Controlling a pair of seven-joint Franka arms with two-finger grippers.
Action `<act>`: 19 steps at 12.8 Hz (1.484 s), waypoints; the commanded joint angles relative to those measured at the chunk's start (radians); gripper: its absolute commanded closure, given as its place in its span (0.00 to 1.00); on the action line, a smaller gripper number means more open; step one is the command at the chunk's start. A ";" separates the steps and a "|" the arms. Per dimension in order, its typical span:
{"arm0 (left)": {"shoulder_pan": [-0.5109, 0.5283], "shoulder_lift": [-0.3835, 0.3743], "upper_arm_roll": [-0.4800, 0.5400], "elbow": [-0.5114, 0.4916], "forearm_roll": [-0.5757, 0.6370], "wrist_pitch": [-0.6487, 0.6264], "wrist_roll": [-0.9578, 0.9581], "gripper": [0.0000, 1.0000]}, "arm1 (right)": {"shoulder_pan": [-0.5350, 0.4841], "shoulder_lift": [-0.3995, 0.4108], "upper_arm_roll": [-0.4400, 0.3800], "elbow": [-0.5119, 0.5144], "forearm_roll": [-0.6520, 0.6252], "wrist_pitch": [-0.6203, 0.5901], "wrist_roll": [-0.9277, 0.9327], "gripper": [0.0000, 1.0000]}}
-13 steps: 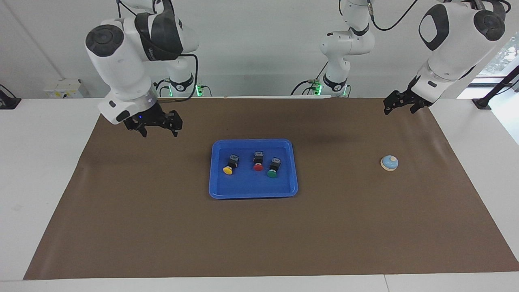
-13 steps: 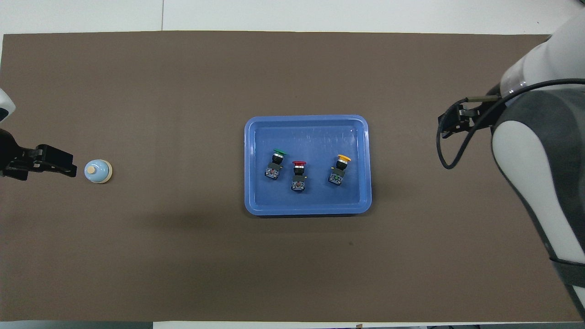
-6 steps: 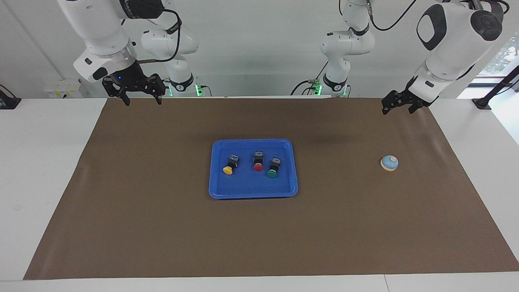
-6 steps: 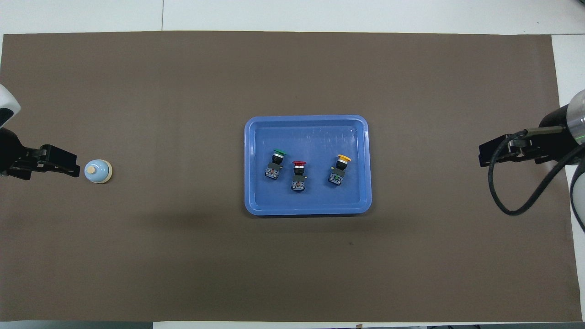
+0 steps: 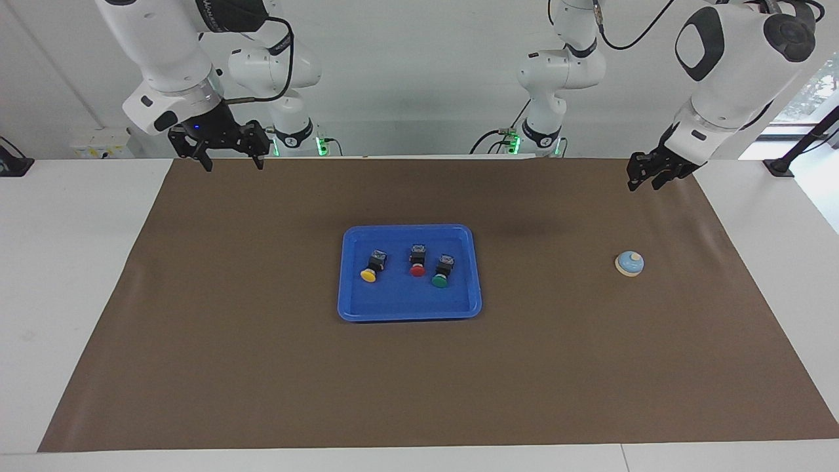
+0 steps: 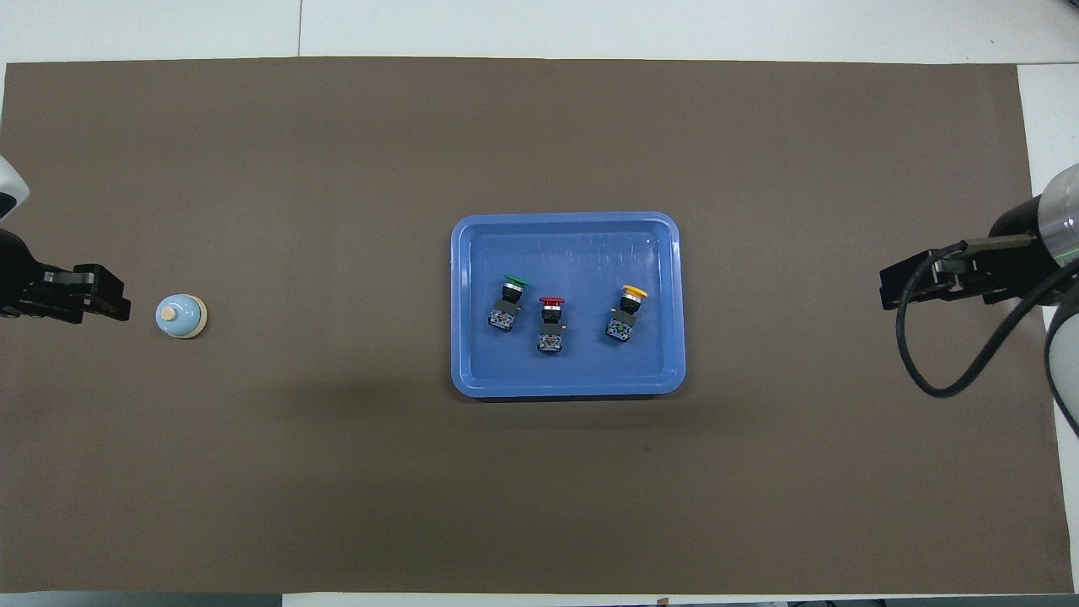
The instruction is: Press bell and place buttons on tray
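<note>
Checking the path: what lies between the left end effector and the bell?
Only bare brown mat, per the overhead view, between left end effector and small light-blue dome bell.

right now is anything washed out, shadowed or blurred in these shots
Overhead view: faint sheen on the tray floor, buttons crisp, soft shadow on the mat along the tray's robot-side edge. Facing view: a diffuse dark patch on the mat by the tray, bell sharp.

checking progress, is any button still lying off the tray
No, the green button, red button and yellow button all lie inside the blue tray.
</note>
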 commanded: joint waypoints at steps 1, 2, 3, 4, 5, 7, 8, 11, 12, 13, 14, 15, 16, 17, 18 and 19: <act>0.003 -0.009 0.013 -0.012 0.003 0.029 -0.009 1.00 | -0.052 -0.009 0.013 -0.004 0.019 0.003 -0.022 0.00; 0.004 -0.009 0.013 -0.012 0.003 0.032 -0.009 1.00 | -0.054 -0.009 0.010 -0.002 0.019 0.001 -0.032 0.00; 0.004 -0.009 0.014 -0.013 0.003 0.045 -0.009 1.00 | -0.054 -0.009 0.007 -0.002 0.019 0.003 -0.042 0.00; 0.017 -0.009 0.014 -0.031 0.003 0.065 -0.009 1.00 | -0.053 -0.009 0.006 -0.002 0.019 0.003 -0.042 0.00; 0.024 -0.011 0.014 -0.057 0.003 0.092 -0.009 1.00 | -0.046 -0.009 -0.004 -0.002 0.019 0.003 -0.043 0.00; 0.043 -0.012 0.014 -0.114 0.005 0.158 0.000 1.00 | -0.039 -0.014 -0.021 -0.002 0.019 0.003 -0.045 0.00; 0.049 -0.011 0.014 -0.154 0.005 0.205 0.003 1.00 | -0.039 -0.017 -0.022 -0.002 0.019 0.001 -0.045 0.00; 0.098 0.044 0.014 -0.243 0.006 0.373 0.047 1.00 | -0.036 -0.019 -0.022 -0.002 0.021 0.003 -0.043 0.00; 0.113 0.069 0.013 -0.260 0.006 0.416 0.053 1.00 | -0.036 -0.019 -0.024 -0.002 0.019 0.003 -0.043 0.00; 0.118 0.092 0.014 -0.291 0.006 0.475 0.063 1.00 | -0.036 -0.019 -0.027 -0.002 0.019 0.004 -0.043 0.00; 0.136 0.101 0.014 -0.335 0.006 0.543 0.070 1.00 | -0.036 -0.019 -0.025 -0.002 0.018 0.009 -0.043 0.00; 0.148 0.101 0.013 -0.370 0.006 0.603 0.076 1.00 | -0.036 -0.022 -0.024 -0.002 0.018 0.009 -0.042 0.00; 0.165 0.103 0.013 -0.399 0.006 0.647 0.086 1.00 | -0.036 -0.026 -0.022 -0.002 0.016 0.009 -0.042 0.00; 0.167 0.111 0.013 -0.415 0.006 0.684 0.089 1.00 | -0.036 -0.028 -0.021 -0.004 0.015 0.009 -0.039 0.00; 0.158 0.147 0.014 -0.417 0.006 0.701 0.086 1.00 | -0.037 -0.031 -0.021 -0.010 0.015 0.000 -0.040 0.00; 0.153 0.170 0.014 -0.418 0.006 0.720 0.086 1.00 | -0.042 -0.034 -0.022 -0.013 0.015 -0.003 -0.040 0.00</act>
